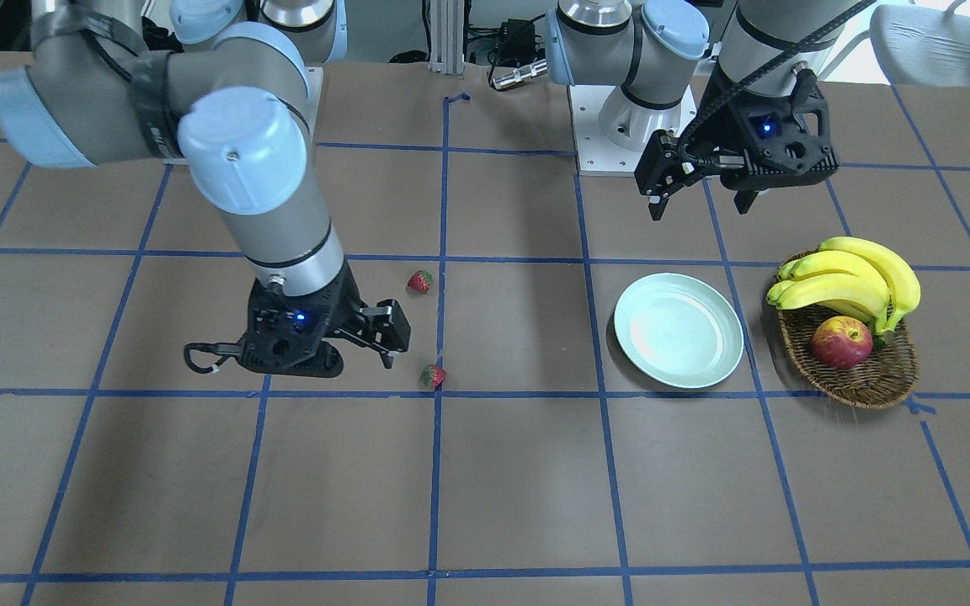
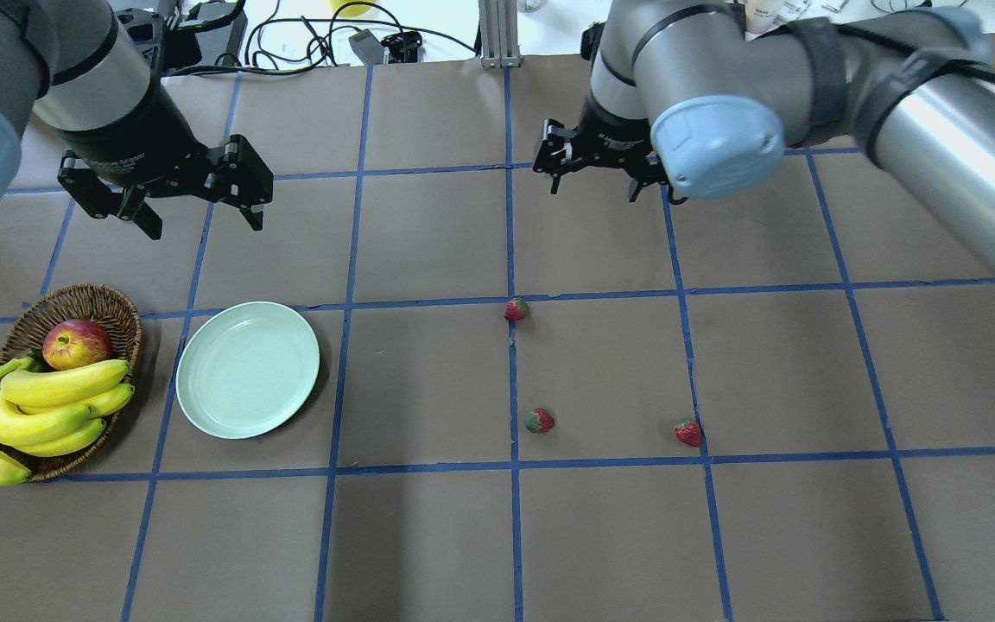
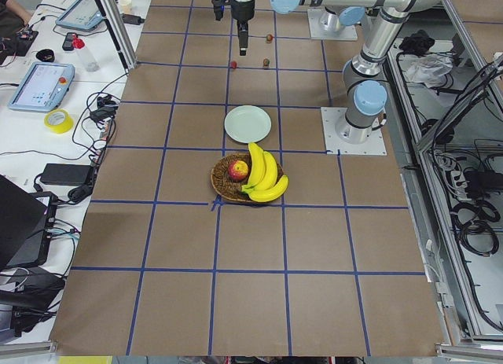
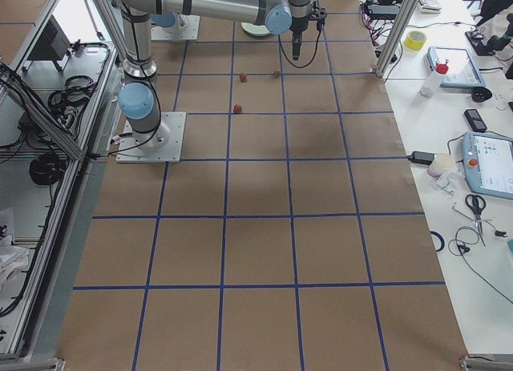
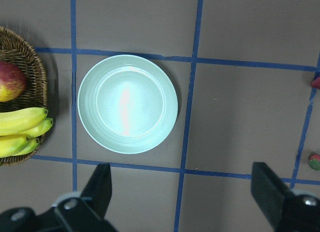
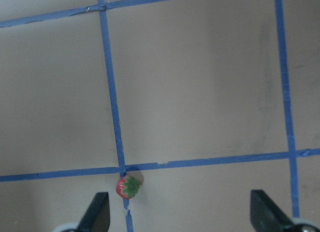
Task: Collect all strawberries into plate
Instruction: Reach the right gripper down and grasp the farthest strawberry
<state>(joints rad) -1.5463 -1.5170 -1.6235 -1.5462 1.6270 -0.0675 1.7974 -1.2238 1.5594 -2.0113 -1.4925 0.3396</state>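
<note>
Right gripper [image 2: 595,188]: released, fingers spread wide, nothing held. Left gripper [image 2: 204,220]: likewise released, hanging near the plate [image 2: 247,369] at the table's left end. The plate holds no berry. Three strawberries [image 2: 540,421] lie mid-table, right of centre. The nearest strawberry [image 6: 129,187] sits robot-side of the right gripper, off-centre beside one finger. The right arm is nearer.

The right arm [image 1: 283,227] and left arm [image 1: 620,50] are silver-grey tubes with rounded pale-blue joint caps [image 1: 241,147]. Black straps [image 1: 148,105] wrap the right arm, and a ribbed black cable [image 1: 788,59] runs along the left. The left gripper [image 2: 204,222] and right gripper [image 2: 594,186] are matte black. A small blue light [image 1: 300,318] glows on the wrist. The left arm's base plate [image 1: 594,156] is white.
</note>
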